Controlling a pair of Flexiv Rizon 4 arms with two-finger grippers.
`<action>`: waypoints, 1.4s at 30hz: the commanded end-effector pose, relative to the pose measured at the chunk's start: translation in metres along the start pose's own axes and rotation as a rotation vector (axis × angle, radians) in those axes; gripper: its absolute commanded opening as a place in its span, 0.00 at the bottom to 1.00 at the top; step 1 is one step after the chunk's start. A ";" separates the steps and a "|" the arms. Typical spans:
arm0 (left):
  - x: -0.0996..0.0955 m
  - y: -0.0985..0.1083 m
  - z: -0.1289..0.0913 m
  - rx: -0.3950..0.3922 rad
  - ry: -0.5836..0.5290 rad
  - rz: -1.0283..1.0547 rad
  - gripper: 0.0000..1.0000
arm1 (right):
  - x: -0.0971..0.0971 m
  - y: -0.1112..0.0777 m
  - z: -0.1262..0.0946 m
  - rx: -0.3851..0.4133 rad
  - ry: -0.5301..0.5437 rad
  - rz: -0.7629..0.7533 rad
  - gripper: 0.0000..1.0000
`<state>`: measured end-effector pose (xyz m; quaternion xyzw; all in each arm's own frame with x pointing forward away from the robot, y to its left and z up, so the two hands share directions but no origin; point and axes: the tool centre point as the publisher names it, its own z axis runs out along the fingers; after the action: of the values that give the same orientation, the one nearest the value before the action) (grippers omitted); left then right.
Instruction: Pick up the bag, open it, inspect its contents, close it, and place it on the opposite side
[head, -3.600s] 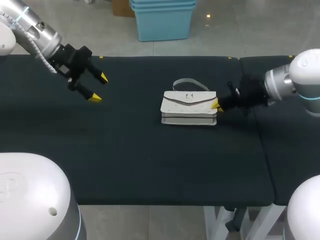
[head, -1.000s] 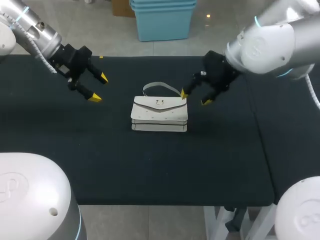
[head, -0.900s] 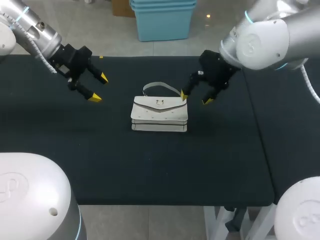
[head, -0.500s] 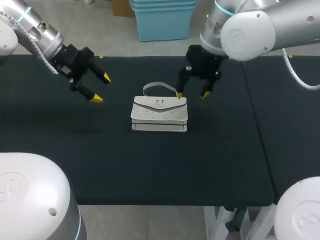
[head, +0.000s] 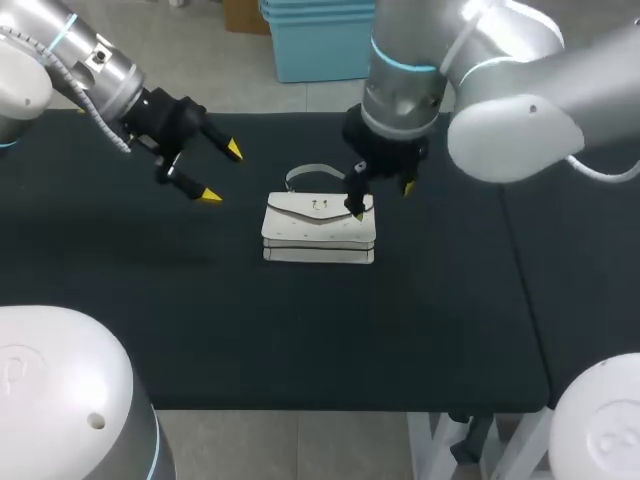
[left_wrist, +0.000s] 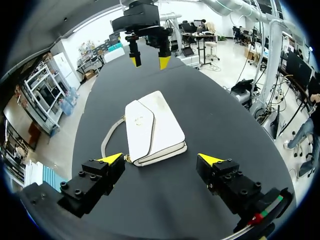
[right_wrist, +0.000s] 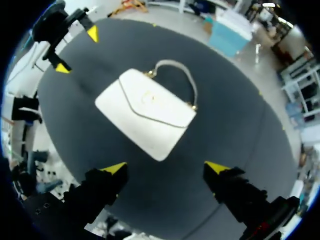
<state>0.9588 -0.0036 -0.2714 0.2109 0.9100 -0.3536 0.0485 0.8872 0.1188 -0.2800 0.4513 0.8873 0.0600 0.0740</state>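
A white flap handbag (head: 320, 228) lies flat in the middle of the black table, its grey handle (head: 312, 172) on the far side. My right gripper (head: 382, 200) hangs open over the bag's right end, pointing down, with nothing between its fingers. In the right wrist view the bag (right_wrist: 145, 112) lies ahead of the open gripper (right_wrist: 165, 167). My left gripper (head: 221, 172) is open and empty, a short way left of the bag. In the left wrist view the bag (left_wrist: 152, 127) lies ahead of the left gripper (left_wrist: 161, 159), with the right gripper (left_wrist: 148, 61) beyond it.
The black table top (head: 300, 330) has bare room in front of the bag and to both sides. A seam (head: 515, 260) splits off a second table section at the right. The front edge runs well below the bag.
The bag lay further right at first and has since ended up at the middle. In the last second my right arm swung left over the bag's right end. My left gripper edged right.
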 end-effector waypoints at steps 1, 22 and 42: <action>-0.004 -0.002 0.012 0.000 0.012 0.012 1.00 | 0.007 -0.009 0.010 -0.149 -0.436 -0.095 1.00; -0.013 -0.002 0.048 0.014 -0.067 0.100 1.00 | 0.034 -0.009 0.049 -0.372 -0.585 -0.496 1.00; -0.033 -0.013 0.073 0.046 0.004 0.150 1.00 | 0.038 0.010 0.080 -0.437 -0.707 -0.749 0.66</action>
<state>0.9706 -0.0676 -0.3074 0.2763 0.8845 -0.3679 0.0770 0.8797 0.1512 -0.3491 0.0781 0.9036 0.0581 0.4172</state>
